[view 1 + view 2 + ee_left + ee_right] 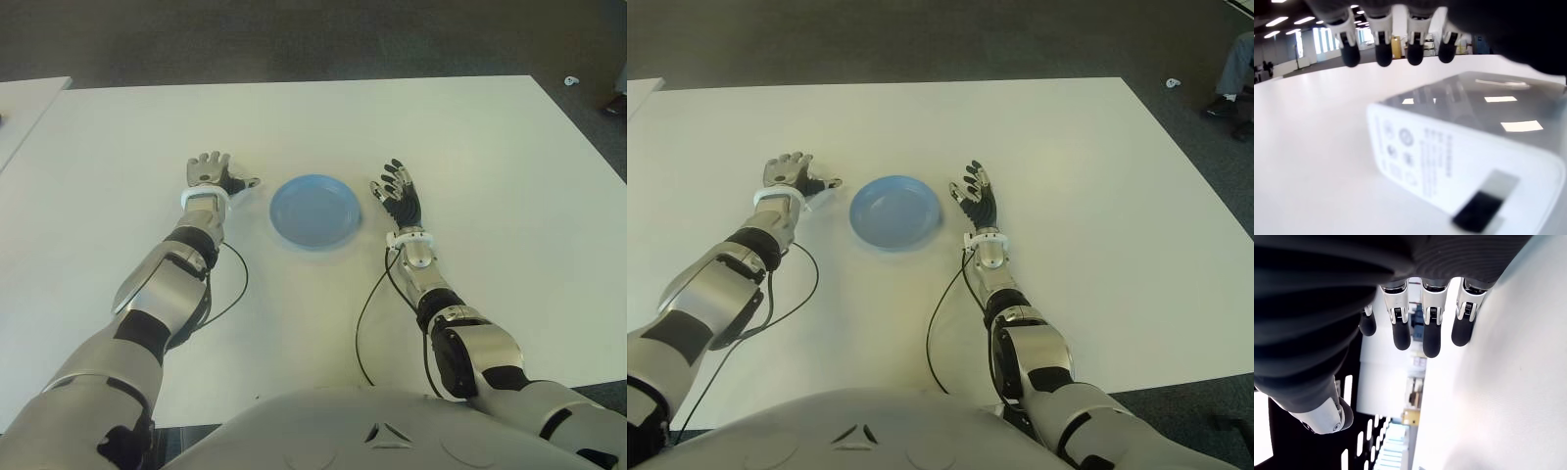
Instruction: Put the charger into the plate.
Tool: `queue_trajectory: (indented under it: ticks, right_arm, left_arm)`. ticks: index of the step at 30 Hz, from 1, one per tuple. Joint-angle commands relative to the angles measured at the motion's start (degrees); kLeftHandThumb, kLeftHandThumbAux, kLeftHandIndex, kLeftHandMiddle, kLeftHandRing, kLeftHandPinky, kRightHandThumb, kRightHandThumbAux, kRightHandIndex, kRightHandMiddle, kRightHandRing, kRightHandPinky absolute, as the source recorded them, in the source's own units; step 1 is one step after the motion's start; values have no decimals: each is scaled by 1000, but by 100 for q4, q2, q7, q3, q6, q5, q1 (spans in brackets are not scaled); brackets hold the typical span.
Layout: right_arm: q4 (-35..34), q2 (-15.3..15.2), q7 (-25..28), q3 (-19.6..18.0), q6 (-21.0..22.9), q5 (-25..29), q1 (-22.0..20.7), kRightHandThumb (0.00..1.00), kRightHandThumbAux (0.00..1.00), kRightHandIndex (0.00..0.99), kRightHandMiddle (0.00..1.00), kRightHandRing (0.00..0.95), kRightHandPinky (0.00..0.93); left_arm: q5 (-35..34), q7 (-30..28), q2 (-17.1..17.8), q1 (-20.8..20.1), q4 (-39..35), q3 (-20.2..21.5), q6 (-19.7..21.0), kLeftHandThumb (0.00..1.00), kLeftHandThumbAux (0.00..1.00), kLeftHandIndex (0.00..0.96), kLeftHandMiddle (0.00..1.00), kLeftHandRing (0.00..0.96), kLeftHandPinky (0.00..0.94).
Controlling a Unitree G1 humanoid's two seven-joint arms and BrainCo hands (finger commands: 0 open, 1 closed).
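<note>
While both arms reach forward across the white table (470, 147), a thin black cable (364, 323) loops on the tabletop close to the robot's body beside the right forearm, and another cable (235, 284) curls beside the left forearm. Farther out, the right hand (399, 196) shows just to the right of the blue plate (315, 211), palm turned sideways and fingers (1432, 338) extended and spread, holding nothing; the right wrist view shows the fingertips straight and apart from the thumb, with only bare tabletop alongside. The plate sits between the two hands, and nothing lies in it. On the plate's left, the left hand (210, 176) is over the white charger (1474, 156), which lies on the table beneath the palm, outside the plate. The left wrist view shows the charger close up, a white block with grey printed markings on its end face and a dark port, while the hand's fingers (1383, 49) hang straight above its far side, not closed around it. Beyond the table's far edge lies dark carpet (313, 39).
</note>
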Motion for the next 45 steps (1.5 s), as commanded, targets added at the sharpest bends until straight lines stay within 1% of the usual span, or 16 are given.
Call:
queue_trajectory:
  ticks: [1,8,17,27,45]
  right_arm:
    - [593,101,120,33,613,4,725,91,680,52,147,163,187]
    - [588,95,127,18,580,18,737,87,673,53,146,162,189]
    - [588,87,120,20,580,10,739,91,671,58,155,172,201]
    - [580,91,127,20,545,13,733,94,665,63,158,175,200]
    - [582,84,167,6,566,28,711,81,660,58,162,180,202]
  left_arm:
    - [-137,-119,-29,129,-225,93,230,183,159,0,0,0,0]
    - [-160,-301,199,536,-1102,168,752,194,192,0,0,0,0]
    - [-117,-646,436,906,-1998,231,1191,201,190,0,0,0,0]
    - [-77,-956,628,1228,-2702,268,1428,205,180,0,0,0,0]
    - [106,-1368,848,1789,-3854,251,1690,192,181,0,0,0,0]
